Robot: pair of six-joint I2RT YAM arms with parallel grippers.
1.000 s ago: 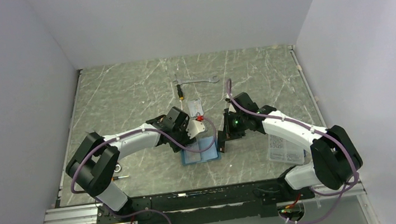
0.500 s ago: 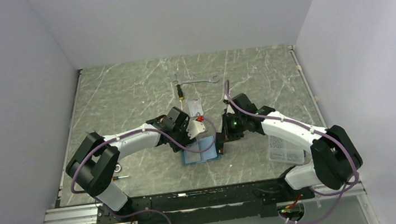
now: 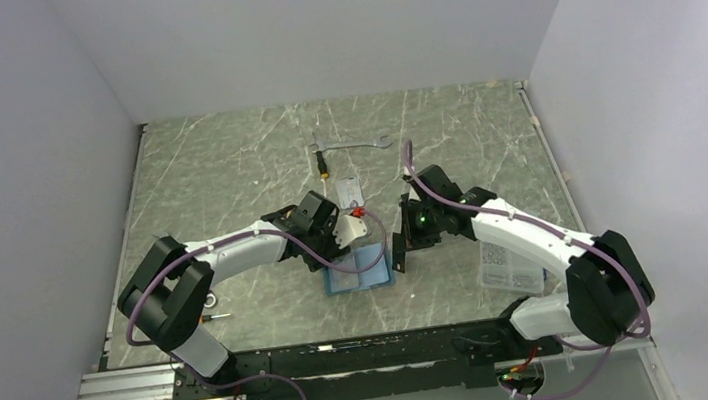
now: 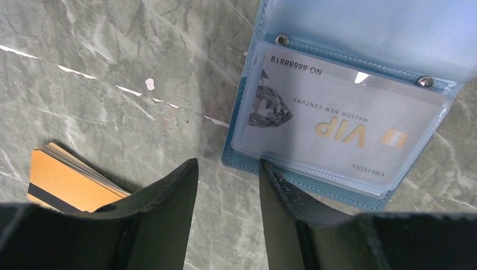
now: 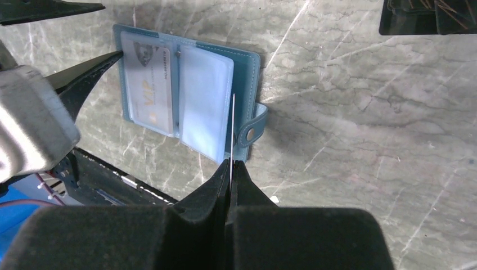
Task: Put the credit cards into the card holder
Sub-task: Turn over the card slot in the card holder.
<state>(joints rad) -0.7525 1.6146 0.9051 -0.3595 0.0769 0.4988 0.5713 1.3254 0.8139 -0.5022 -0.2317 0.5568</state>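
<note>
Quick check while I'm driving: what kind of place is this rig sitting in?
Probably a lab test booth: plain pale walls box in a marble-look table, a metal rail runs along its near edge, and a wrench lies beyond the card holder.

The folding leather card holder (image 5: 247, 84) is teal-blue. The thin plastic cards (image 4: 62, 180) are orange-gold with a black stripe. The marble tabletop (image 4: 112, 67) is grey-green with white lines.

Grey marbled table (image 3: 225, 164): open card holder (image 5: 247, 73), stacked credit cards (image 4: 59, 183), wrench (image 3: 352, 144), printed packet (image 3: 504, 271).
</note>
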